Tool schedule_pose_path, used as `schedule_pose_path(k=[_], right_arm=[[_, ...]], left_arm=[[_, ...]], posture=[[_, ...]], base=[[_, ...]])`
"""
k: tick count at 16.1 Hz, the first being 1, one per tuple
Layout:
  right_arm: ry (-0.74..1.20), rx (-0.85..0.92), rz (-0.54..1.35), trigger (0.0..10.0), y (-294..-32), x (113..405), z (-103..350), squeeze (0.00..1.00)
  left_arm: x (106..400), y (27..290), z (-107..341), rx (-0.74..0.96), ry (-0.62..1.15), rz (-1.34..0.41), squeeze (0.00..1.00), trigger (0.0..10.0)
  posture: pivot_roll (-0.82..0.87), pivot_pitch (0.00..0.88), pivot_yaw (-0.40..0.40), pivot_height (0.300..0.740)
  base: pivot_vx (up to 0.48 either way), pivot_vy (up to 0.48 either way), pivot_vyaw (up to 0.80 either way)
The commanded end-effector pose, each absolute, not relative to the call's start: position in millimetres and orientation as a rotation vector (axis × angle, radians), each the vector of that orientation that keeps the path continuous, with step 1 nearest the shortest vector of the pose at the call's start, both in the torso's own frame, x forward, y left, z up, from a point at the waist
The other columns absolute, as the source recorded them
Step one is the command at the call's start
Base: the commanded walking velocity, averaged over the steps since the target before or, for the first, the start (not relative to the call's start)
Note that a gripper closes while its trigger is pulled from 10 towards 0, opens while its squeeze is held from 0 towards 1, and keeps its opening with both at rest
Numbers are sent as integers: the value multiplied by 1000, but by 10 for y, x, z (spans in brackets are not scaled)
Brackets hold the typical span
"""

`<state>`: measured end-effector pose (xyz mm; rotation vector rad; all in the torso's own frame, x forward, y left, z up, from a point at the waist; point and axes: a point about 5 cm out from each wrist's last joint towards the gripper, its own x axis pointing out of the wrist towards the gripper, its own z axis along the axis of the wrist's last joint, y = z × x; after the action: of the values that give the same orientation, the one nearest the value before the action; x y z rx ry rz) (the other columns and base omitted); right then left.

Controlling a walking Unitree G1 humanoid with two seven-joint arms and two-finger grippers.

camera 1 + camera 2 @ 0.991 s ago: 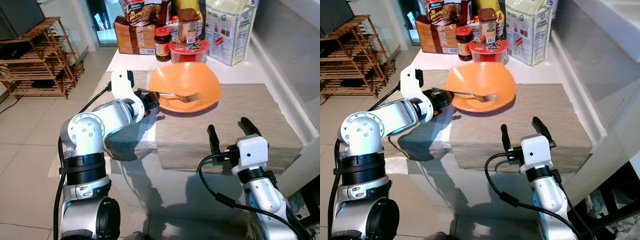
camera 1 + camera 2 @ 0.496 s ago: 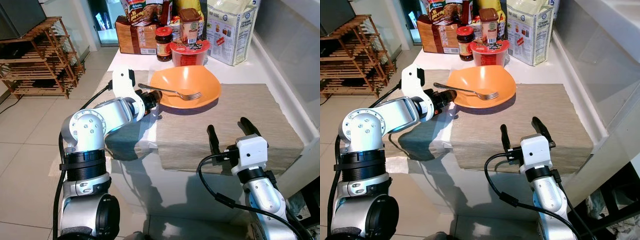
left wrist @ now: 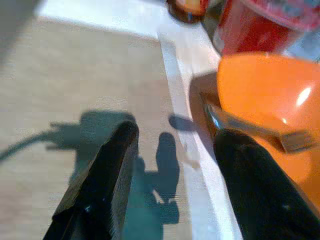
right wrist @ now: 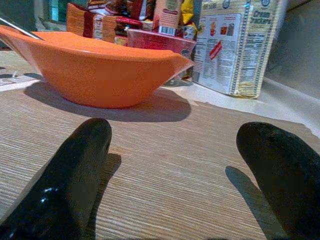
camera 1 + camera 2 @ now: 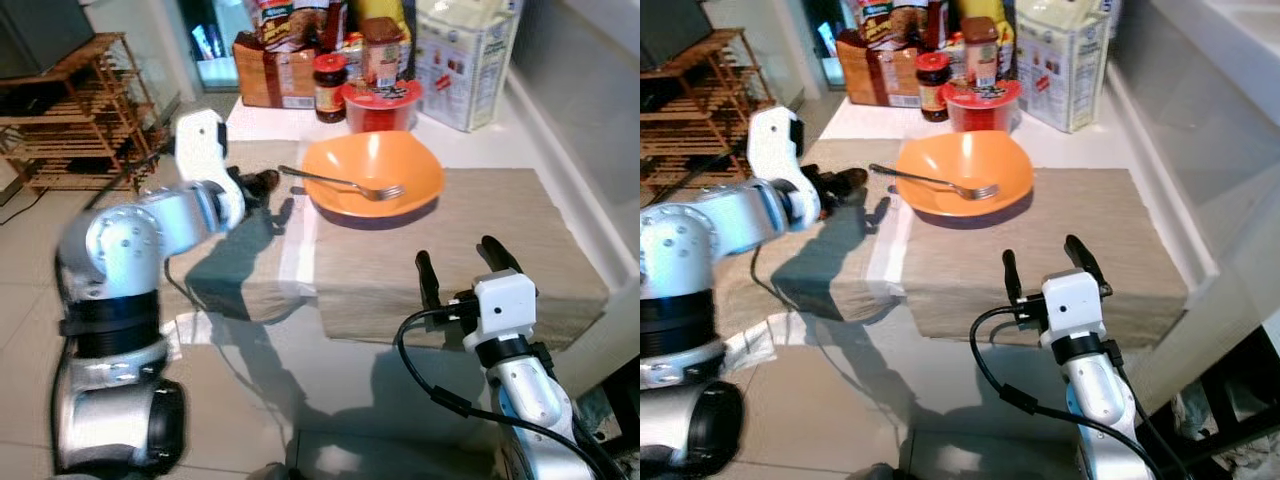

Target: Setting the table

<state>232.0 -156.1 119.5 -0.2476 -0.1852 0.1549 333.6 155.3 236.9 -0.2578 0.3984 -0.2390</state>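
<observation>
Left gripper [image 5: 262, 183] hangs open and empty at nine o'clock of our shallow orange bowl [image 5: 372, 177], which sits on the woven beige placemat [image 5: 470, 230] with the metal fork [image 5: 345, 183] inside. Right gripper [image 5: 460, 262] waits open between four and five o'clock. We judge other settings remain.

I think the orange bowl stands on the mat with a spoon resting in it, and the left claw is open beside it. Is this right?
Not quite. It is a fork, not a spoon: the left eye view shows its tines inside the bowl. The rest is right: the bowl stands on the mat, and the left claw is open beside it.
</observation>
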Motion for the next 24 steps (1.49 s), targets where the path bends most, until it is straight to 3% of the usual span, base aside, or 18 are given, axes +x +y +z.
schedule_pose_path(k=[1, 4, 9, 13, 18, 24], right_arm=[[-166, -235, 177, 10000, -1513, 2339, 1163, 0], [-171, -233, 177, 10000, -1498, 2344, 1170, 0], [-174, -227, 151, 10000, -1481, 2248, 1179, 0], [-139, -236, 109, 10000, -1542, 2055, 1144, 0], [-116, -266, 91, 10000, -1645, 1925, 1165, 0], [-94, -252, 86, 10000, -1622, 1880, 1156, 0]], left_arm=[[3353, 1448, 2652, -156, 234, -364, 0, 10000], [3376, 1254, 2831, 166, 25, -612, 0, 10000], [3605, 1045, 2629, 510, -109, -778, 0, 10000], [3782, 1030, 2357, 646, -103, -842, 0, 10000], [3893, 927, 2360, 730, -90, -895, 0, 10000], [4012, 1101, 2350, 813, 7, -881, 0, 10000]], posture=[[-159, 0, 97, 722], [-167, 0, 114, 722], [-200, 0, 163, 722], [-259, 32, 190, 722], [-297, 48, 185, 722], [-282, 47, 184, 722]], base=[[0, 0, 0], [0, 0, 0], [0, 0, 0], [0, 0, 0], [0, 0, 0], [0, 0, 0]])
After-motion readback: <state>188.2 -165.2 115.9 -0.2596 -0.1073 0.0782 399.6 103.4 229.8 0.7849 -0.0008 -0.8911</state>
